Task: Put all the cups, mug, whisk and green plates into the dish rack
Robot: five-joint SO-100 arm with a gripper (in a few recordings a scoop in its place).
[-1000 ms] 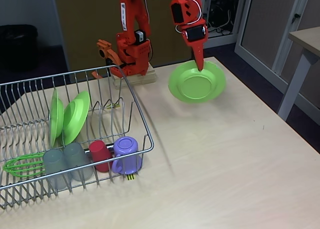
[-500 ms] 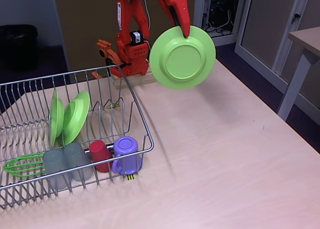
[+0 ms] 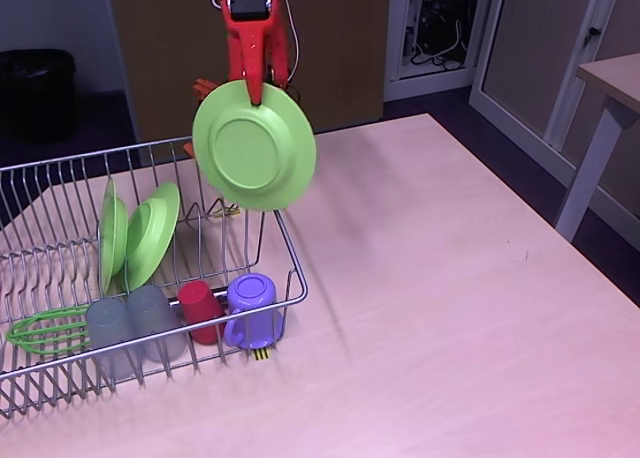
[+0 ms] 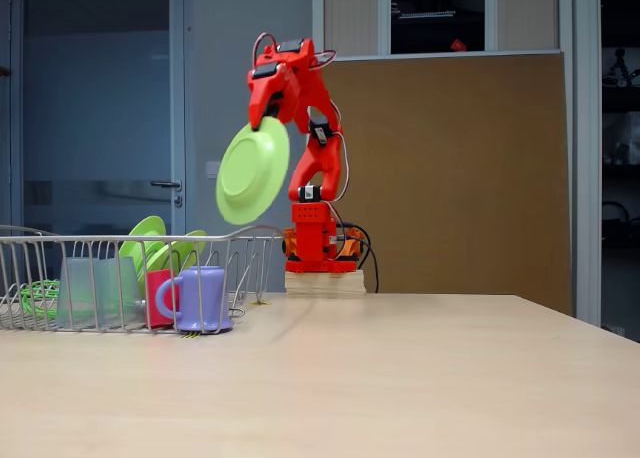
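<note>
Both fixed views show, nearest at lower left, the dish rack (image 3: pixel 285 240) on the table (image 3: pixel 450 278); beyond it at upper centre the fingers (image 3: pixel 258 90) pinch a green plate's (image 3: pixel 254 145) rim, hanging tilted above the rack's far corner.

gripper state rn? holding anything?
Gripper: shut on the rim of a green plate, held in the air near the dish rack.
</note>
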